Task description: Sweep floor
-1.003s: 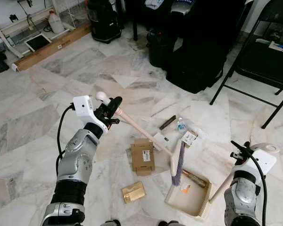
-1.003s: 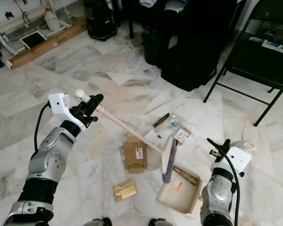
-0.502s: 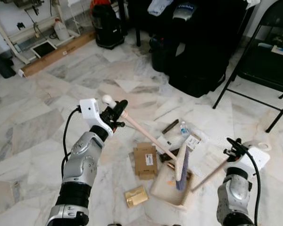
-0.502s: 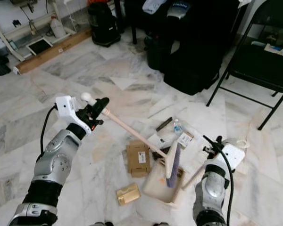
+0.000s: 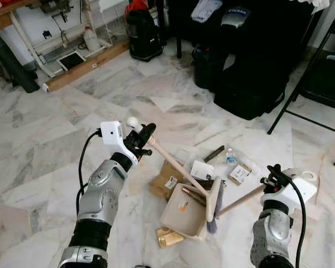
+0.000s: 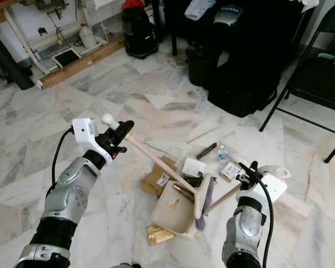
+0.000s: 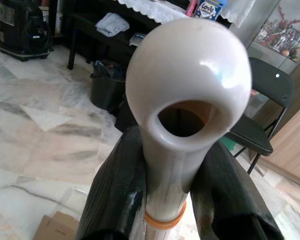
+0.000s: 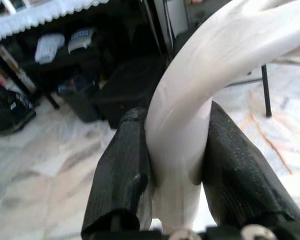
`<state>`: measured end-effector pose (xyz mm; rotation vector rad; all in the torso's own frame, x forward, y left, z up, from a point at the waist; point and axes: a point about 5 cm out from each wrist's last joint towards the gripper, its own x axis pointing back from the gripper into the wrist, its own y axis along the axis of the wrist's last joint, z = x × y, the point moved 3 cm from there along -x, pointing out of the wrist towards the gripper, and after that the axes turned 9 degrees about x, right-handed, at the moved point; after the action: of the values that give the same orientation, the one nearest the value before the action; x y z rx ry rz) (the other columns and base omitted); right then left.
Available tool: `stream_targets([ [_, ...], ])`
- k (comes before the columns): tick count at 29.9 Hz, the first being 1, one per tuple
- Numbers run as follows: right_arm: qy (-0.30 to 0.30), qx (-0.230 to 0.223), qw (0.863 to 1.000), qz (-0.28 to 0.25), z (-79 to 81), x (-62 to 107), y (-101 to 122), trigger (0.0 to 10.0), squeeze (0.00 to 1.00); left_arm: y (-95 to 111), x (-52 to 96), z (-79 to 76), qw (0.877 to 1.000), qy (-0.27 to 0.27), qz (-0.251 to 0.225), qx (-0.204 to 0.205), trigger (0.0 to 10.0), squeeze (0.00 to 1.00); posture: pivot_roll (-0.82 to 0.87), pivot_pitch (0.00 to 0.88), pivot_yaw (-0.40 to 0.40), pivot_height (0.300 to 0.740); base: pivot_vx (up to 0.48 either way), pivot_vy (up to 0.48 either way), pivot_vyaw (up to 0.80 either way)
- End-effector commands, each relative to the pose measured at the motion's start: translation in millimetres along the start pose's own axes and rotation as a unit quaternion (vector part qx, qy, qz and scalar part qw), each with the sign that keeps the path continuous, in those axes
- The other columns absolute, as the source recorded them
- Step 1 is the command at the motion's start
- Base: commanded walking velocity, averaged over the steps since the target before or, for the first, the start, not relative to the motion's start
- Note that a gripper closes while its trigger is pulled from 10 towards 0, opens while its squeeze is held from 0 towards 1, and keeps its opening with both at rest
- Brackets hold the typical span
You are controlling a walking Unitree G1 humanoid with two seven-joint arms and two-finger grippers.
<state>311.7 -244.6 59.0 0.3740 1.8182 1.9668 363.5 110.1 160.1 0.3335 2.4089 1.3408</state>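
The left gripper is clamping both black fingers against the upper end of the cream broom, just below its rounded, hollow knob, as the left wrist view confirms. The broom's stick is slanting down to its head, whose purple bristles are resting at the right edge of the dustpan. The right gripper is closed tight around the dustpan's pale handle, the fingers pressing on either side of it. The dustpan is sitting tilted on the marble floor, with a brown stick-like item and a small orange scrap lying inside it. A cardboard box is lying partly under the dustpan's left side, and a gold packet is lying just in front of it. Beyond the dustpan, a white card, a small bottle, a dark bar and a small labelled box are lying scattered near one another.
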Motion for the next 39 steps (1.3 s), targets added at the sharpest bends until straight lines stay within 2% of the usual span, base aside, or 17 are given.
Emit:
stream_targets([
  [1, 0.004, -0.018, 0.999, -0.032, 4.3, -4.3, 14.9, 10.0, 0.00, 11.8, 3.3, 0.9, 0.999, 0.005, -0.028, -0.016, 10.0, 0.00, 0.05, 0.053, 0.096, 0.740, 0.000, 0.000, 0.00],
  [4, 0.008, -0.017, 0.999, -0.043, 5.4, -5.1, 20.0, 10.0, 0.00, 19.4, 5.6, 5.1, 0.998, 0.023, -0.046, -0.033, 10.0, 0.00, 0.04, 0.042, 0.091, 0.740, 0.000, 0.000, 0.00],
  [8, 0.012, -0.015, 0.998, -0.057, 3.6, -5.4, 27.1, 10.0, 0.00, 57.3, 8.4, 16.5, 0.988, 0.072, -0.120, -0.068, 10.0, 0.00, 0.04, 0.018, 0.079, 0.740, 0.000, 0.000, 0.00],
  [9, 0.012, -0.015, 0.998, -0.057, 3.6, -5.4, 27.1, 10.0, 0.00, 57.3, 8.4, 16.5, 0.988, 0.072, -0.120, -0.068, 10.0, 0.00, 0.04, 0.018, 0.079, 0.740, 0.000, 0.000, 0.00],
  [10, 0.012, -0.013, 0.998, -0.058, 2.3, -5.7, 28.0, 10.0, 0.00, 73.5, 7.5, 17.1, 0.983, 0.078, -0.148, -0.076, 10.0, 0.00, 0.05, 0.011, 0.076, 0.740, 0.000, 0.000, 0.00],
  [12, 0.013, -0.013, 0.998, -0.058, 2.0, -5.8, 28.2, 10.0, 0.00, 76.9, 7.1, 17.0, 0.982, 0.080, -0.155, -0.077, 10.0, 0.00, 0.05, 0.011, 0.076, 0.740, 0.000, 0.000, 0.00],
  [13, 0.013, -0.012, 0.998, -0.058, 1.3, -6.4, 28.6, 10.0, 0.00, 92.2, 5.4, 14.5, 0.975, 0.084, -0.184, -0.091, 10.0, 0.00, 0.04, 0.002, 0.074, 0.740, 0.000, 0.000, 0.00],
  [15, 0.013, -0.012, 0.998, -0.058, 0.8, -6.5, 29.5, 10.0, 0.00, 102.9, 3.9, 9.5, 0.969, 0.081, -0.205, -0.110, 10.0, 0.00, 0.04, 0.000, 0.072, 0.740, 0.000, 0.000, 0.00],
  [18, 0.013, -0.012, 0.998, -0.058, 0.7, -6.7, 30.8, 10.0, 0.00, 105.5, 2.4, 5.2, 0.967, 0.075, -0.210, -0.120, 10.0, 0.00, 0.04, 0.000, 0.070, 0.740, 0.000, 0.000, 0.00],
  [21, 0.021, -0.019, 0.997, -0.066, 4.3, -8.9, 37.8, 10.0, 0.00, 98.9, -1.5, -9.1, 0.964, 0.046, -0.195, -0.172, 10.0, 0.00, 0.04, 0.008, 0.066, 0.740, 0.000, 0.000, 0.00],
  [24, 0.028, -0.025, 0.997, -0.072, 8.7, -9.8, 42.9, 10.0, 0.00, 69.6, 2.9, -4.1, 0.961, 0.044, -0.139, -0.234, 10.0, 0.00, 0.03, 0.008, 0.063, 0.740, 0.000, 0.000, 0.00],
  [25, 0.028, -0.025, 0.997, -0.072, 8.7, -9.8, 42.9, 10.0, 0.00, 69.6, 2.9, -4.1, 0.961, 0.044, -0.139, -0.234, 10.0, 0.00, 0.03, 0.008, 0.063, 0.740, 0.000, 0.000, 0.00],
  [26, 0.039, -0.040, 0.995, -0.078, 13.5, -10.9, 48.8, 10.0, 0.00, 55.1, 8.2, 2.3, 0.962, 0.053, -0.118, -0.241, 10.0, 0.00, 0.02, 0.009, 0.062, 0.740, 0.000, 0.000, 0.00],
  [30, 0.060, -0.061, 0.992, -0.096, 21.8, -11.7, 62.9, 10.0, 0.00, 37.6, 19.5, 12.8, 0.963, 0.074, -0.093, -0.241, 10.0, 0.00, 0.00, 0.017, 0.062, 0.740, 0.000, 0.000, 0.00],
  [39, 0.080, -0.067, 0.990, -0.096, 26.4, -8.2, 70.1, 10.0, 0.00, 31.2, 26.0, 18.4, 0.959, 0.085, -0.084, -0.257, 10.0, 0.00, 0.00, 0.034, 0.059, 0.740, 0.000, 0.000, 0.00],
])
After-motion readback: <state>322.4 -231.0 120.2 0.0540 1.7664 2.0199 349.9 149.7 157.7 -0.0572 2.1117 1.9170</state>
